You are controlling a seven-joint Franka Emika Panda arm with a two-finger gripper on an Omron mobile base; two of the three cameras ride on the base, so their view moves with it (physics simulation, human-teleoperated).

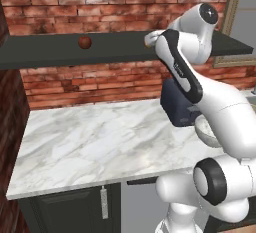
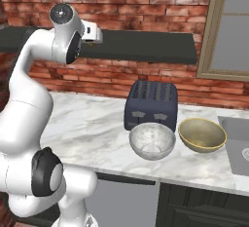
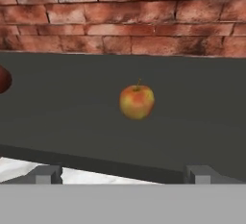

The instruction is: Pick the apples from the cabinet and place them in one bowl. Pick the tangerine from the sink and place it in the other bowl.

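The brick wall stands directly ahead of the gripper, behind everything else. The marble counter lies well below it. The shelf runs at a slant across in front, its front edge just beyond the fingertips and lower to the right, so the hand is askew to the board and looks down on it from above. The toaster sits below and to the right, with the pale bowl in front of it and the tan bowl further right, both empty and waiting for fruit. The yellow-red apple rests on the shelf dead ahead, centred between the fingers but not yet reached. The dark red apple lies on the same shelf, well to the left. The gripper is spread wide and holds nothing, evidently set for the nearer apple.
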